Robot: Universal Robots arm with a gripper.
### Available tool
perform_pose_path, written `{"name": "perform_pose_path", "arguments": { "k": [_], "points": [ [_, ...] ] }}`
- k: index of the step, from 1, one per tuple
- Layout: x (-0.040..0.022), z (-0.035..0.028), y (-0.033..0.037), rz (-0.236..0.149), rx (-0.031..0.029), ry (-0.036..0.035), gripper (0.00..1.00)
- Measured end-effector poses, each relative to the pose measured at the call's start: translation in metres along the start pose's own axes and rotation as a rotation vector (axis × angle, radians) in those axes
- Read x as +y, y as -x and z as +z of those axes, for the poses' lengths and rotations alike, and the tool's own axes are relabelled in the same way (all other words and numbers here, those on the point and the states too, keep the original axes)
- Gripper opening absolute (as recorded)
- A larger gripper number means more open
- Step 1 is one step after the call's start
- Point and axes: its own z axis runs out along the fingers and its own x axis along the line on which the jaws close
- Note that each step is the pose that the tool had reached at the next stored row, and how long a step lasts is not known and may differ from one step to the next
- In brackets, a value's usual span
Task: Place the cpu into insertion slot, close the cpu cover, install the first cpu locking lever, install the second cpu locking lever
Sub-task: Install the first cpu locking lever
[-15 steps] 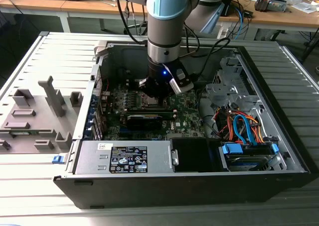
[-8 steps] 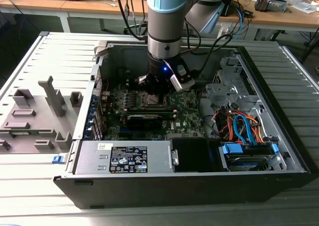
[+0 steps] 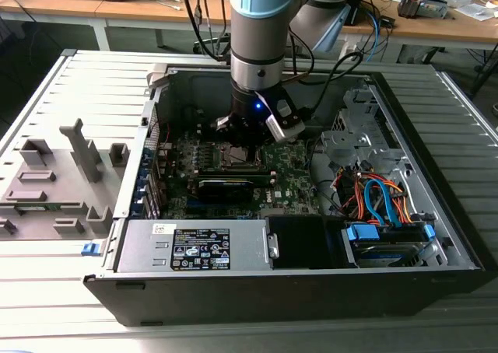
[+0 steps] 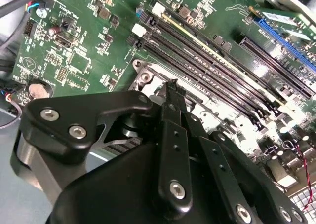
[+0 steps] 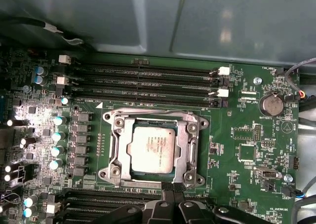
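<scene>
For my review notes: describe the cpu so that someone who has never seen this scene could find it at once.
Start at the green motherboard inside the open computer case. Beside its long black memory slots sits a silvery metal frame, the cpu cover. The cpu is the flat square inside it, the board's one plain dull-grey metal plate.

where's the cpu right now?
In the first wrist view, the cpu lies flat in the insertion slot on the green motherboard, framed by the cpu cover, beside the long black memory slots, with the gripper just past the socket's edge.
</scene>
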Motion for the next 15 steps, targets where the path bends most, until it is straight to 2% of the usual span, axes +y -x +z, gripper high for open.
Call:
{"name": "perform_pose_path", "arguments": {
  "k": [5,7,9,15],
  "points": [
    [0.0000,-0.0012,0.0000,0.000,0.0001,0.0000,0.11],
    [0.0006,-0.0116,0.0004,0.000,0.0000,0.0001,0.11],
    [0.0017,-0.0175,0.0006,0.000,0.0000,0.0009,0.11],
    [0.0041,-0.0245,0.0010,0.000,-0.0003,0.0051,0.11]
  ]
}}
